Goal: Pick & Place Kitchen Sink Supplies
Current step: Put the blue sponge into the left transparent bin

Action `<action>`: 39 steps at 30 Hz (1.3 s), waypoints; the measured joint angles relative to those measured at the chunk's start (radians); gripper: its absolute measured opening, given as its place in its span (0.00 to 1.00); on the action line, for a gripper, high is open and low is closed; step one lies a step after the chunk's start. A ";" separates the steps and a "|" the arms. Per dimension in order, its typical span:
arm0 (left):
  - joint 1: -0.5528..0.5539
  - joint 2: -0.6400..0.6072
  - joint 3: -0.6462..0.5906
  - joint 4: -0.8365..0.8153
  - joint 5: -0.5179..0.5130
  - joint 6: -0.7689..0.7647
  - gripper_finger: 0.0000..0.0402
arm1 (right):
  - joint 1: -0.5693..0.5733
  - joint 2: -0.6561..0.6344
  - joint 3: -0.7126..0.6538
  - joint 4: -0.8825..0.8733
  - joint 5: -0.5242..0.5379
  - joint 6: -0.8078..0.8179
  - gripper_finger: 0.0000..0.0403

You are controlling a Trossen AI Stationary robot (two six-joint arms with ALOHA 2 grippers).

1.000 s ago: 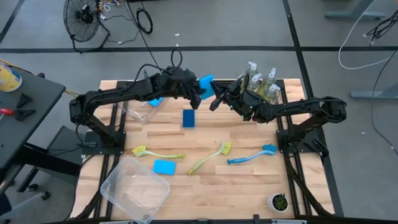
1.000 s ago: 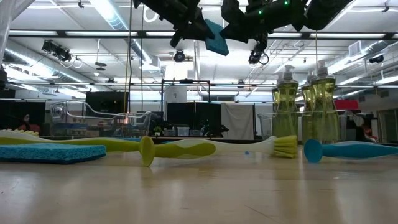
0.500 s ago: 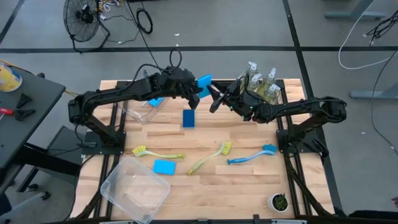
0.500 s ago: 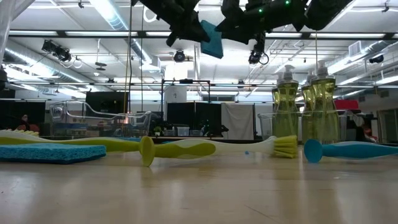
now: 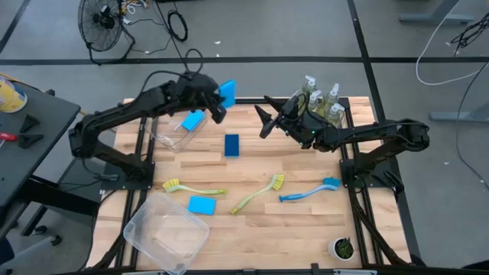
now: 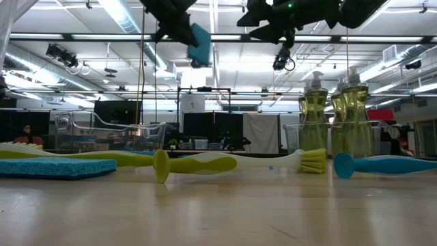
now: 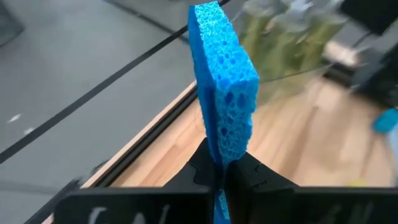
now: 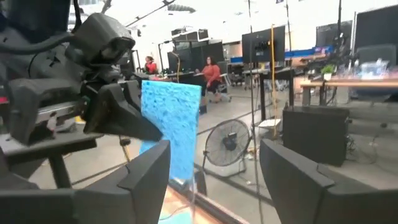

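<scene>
The left hand [image 5: 219, 103] is clenched on a blue sponge [image 5: 226, 92], pinching its lower edge so the sponge stands up on edge above the fingertips [image 7: 205, 168]; in the high view it hangs in the upper middle of the frame, over the far edge of the counter [image 5: 298, 229], just right of a clear bin [image 5: 170, 134] that holds another blue sponge [image 5: 193, 121]. In the low view the held sponge [image 6: 200, 44] shows at the top of the frame, well above the counter.

The right hand [image 5: 261, 120] is released, its fingers spread with nothing between them, a little to the right of the left hand and apart from the held sponge. Through its own camera the sponge [image 8: 171, 134] appears beyond its open fingers [image 8: 149, 180].

Behind the right hand, at the upper right, stand the soap bottles [image 5: 321, 101]. Below both hands a third sponge [image 5: 231, 144] lies on the counter; lower still lie a fourth sponge [image 5: 202, 205], two yellow-green brushes [image 5: 260, 194] and a blue brush [image 5: 309, 191].
</scene>
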 joint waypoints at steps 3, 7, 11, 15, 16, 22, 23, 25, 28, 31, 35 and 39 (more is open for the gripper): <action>0.018 -0.037 0.000 -0.117 -0.066 0.001 0.05 | 0.000 0.000 0.000 -0.026 -0.006 0.034 0.60; 0.043 -0.074 0.000 -0.269 -0.117 0.009 0.04 | 0.000 0.000 0.000 -0.063 -0.008 0.068 0.58; 0.068 -0.083 0.000 -0.367 -0.135 0.028 0.03 | 0.000 0.000 0.000 -0.087 -0.008 0.087 0.56; 0.105 -0.081 0.000 -0.454 -0.135 0.060 0.05 | 0.000 0.000 0.000 -0.096 -0.018 0.088 0.55; 0.113 -0.081 0.000 -0.478 -0.135 0.071 0.06 | 0.000 0.000 0.000 -0.100 -0.027 0.088 0.55; 0.180 -0.080 -0.001 -0.588 -0.165 0.078 0.04 | 0.000 0.000 0.000 -0.102 -0.059 0.088 0.54; 0.197 -0.080 -0.001 -0.603 -0.169 0.078 0.03 | 0.000 0.000 0.000 -0.104 -0.059 0.088 0.54; 0.223 -0.079 -0.001 -0.617 -0.169 0.077 0.04 | 0.000 0.000 0.000 -0.108 -0.059 0.088 0.54; 0.256 -0.078 -0.002 -0.621 -0.150 0.077 0.06 | 0.000 0.000 0.000 -0.109 -0.059 0.088 0.54; 0.287 -0.078 -0.002 -0.621 -0.146 0.074 0.07 | 0.000 0.000 0.000 -0.111 -0.059 0.088 0.54; 0.324 -0.077 -0.002 -0.621 -0.145 0.076 0.05 | 0.000 0.000 0.000 -0.116 -0.059 0.088 0.54; 0.354 -0.069 -0.002 -0.621 -0.107 0.076 0.05 | 0.000 0.000 0.000 -0.130 -0.059 0.087 0.54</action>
